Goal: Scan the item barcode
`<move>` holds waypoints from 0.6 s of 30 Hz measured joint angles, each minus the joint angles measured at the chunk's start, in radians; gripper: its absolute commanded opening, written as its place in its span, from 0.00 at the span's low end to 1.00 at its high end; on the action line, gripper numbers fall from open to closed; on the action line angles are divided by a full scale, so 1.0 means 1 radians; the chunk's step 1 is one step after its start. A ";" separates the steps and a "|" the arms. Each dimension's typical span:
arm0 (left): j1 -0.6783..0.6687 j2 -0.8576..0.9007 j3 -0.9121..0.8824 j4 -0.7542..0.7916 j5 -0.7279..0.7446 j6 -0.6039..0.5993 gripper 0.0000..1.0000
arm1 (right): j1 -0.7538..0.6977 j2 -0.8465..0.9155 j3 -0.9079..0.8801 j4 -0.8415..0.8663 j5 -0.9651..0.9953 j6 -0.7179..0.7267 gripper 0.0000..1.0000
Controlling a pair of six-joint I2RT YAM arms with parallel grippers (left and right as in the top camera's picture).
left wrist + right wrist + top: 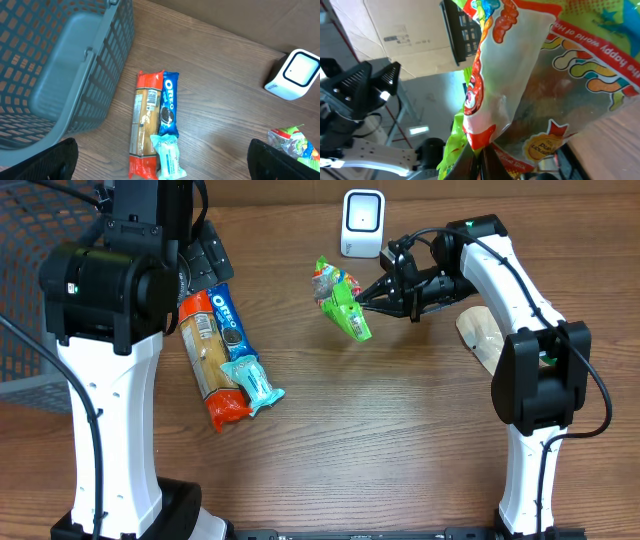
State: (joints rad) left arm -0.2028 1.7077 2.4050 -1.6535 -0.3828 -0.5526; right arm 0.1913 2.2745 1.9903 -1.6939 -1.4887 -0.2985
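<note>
Right end effector clamped on candy bag | left end effector spread wide, empty

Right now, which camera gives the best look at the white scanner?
The overhead view: the white scanner stands whole and unobstructed, with the snack bag nearby. The left wrist view shows it at an angle by the right edge. The right wrist view misses it; the snack bag fills that frame.
</note>
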 measured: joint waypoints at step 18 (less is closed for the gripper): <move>0.000 0.000 0.000 0.000 0.000 -0.003 1.00 | 0.044 0.000 -0.001 0.255 0.850 0.099 0.04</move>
State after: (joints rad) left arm -0.2028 1.7077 2.4050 -1.6535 -0.3828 -0.5556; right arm 0.2352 2.2745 1.9896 -1.4387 -0.6384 -0.1997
